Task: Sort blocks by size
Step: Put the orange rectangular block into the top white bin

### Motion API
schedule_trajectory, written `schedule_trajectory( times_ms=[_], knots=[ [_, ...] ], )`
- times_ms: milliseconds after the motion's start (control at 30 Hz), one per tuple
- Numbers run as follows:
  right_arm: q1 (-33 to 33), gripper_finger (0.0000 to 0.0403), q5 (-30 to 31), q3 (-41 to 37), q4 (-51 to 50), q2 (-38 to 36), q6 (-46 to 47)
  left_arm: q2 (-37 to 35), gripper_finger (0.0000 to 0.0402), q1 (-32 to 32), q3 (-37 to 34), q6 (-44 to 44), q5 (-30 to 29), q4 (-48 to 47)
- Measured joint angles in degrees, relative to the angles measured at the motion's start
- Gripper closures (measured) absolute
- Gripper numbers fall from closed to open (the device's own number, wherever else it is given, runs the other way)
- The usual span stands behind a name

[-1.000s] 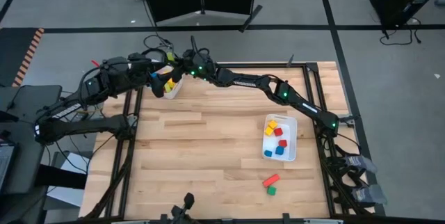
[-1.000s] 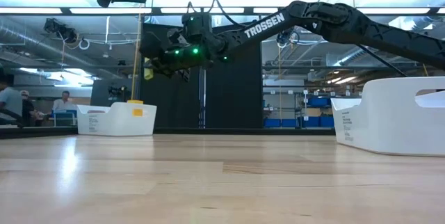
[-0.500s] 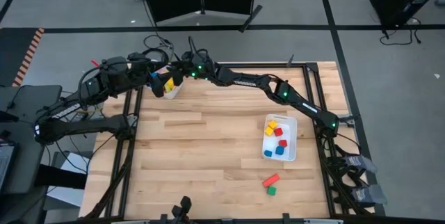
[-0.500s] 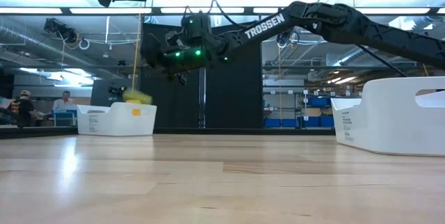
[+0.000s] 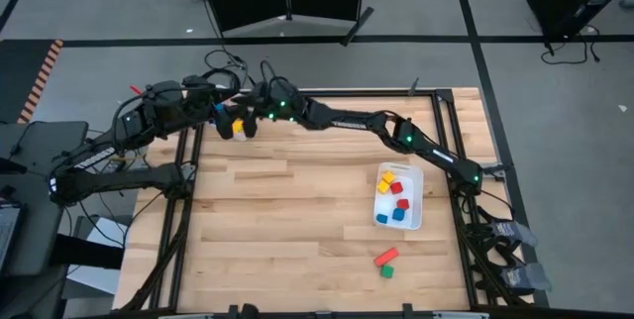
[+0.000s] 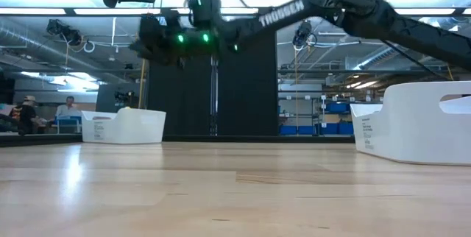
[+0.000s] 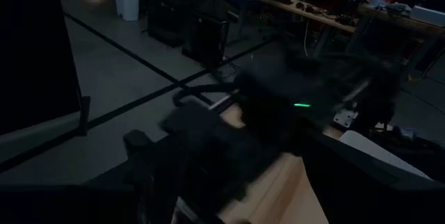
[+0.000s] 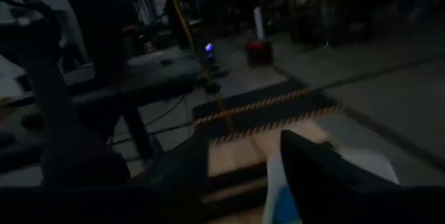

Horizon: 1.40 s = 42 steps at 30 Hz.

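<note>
We were nearly done: both bins [image 5: 399,198] held blocks [image 5: 392,188], two loose [image 5: 385,257] near right; right gripper [image 5: 248,121] released, left gripper's [image 5: 220,111] state unclear.

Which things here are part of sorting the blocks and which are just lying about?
Part of the job:
- blocks in the right bin
- blocks in the far-left bin
- red bar and green cube, loose on the table
- right tool, above the far-left bin

Just there:
- left tool, waiting by that bin
- people in the room behind
</note>
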Motion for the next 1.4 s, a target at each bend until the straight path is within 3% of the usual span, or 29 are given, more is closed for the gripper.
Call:
schedule_trajectory(
  times_ms=[67,167,233,433,567,667,833,1000,1233,1400],
  knots=[
    [1.57,0.0262,3.50,0.00,-1.98,-1.30,-2.14,0.00,0.0117,0.00,0.00,0.53,0.23,0.07],
    [3.18,0.0351,4.64,0.04,-4.83,-2.36,-4.36,0.03,0.0117,0.00,-0.01,1.11,0.34,-0.15],
    [3.69,0.0387,4.99,0.03,-8.27,-3.10,-5.39,0.35,0.0117,0.00,0.00,1.23,0.45,-0.64],
    [4.22,0.0396,12.10,-2.60,-15.99,-5.45,-4.00,-0.12,0.0117,0.02,-3.44,1.34,3.74,4.02],
    [4.74,0.0397,15.61,-12.50,-12.51,-10.57,-5.22,-0.43,0.0117,-0.07,-6.97,1.12,5.23,6.97],
    [5.73,0.0398,19.61,-26.41,-5.64,-20.11,-6.37,-0.37,0.0117,-0.70,-10.13,1.54,7.39,9.90],
    [6.10,0.0400,22.93,-56.34,7.46,-40.19,-6.71,-0.12,0.0117,-2.52,-16.57,1.58,11.27,21.29],
    [10.47,0.0400,26.41,-77.67,8.54,-62.29,-7.82,4.60,0.0117,-6.26,-21.69,2.65,15.05,29.70],
    [19.00,0.0396,30.27,-91.80,-3.10,-88.14,-6.91,20.68,0.0117,-16.55,-22.53,1.48,14.51,44.25],
    [25.76,0.0395,31.37,-94.95,-15.50,-98.78,-3.46,32.82,0.0117,-24.30,-19.89,1.23,11.56,54.33]
  ],
)
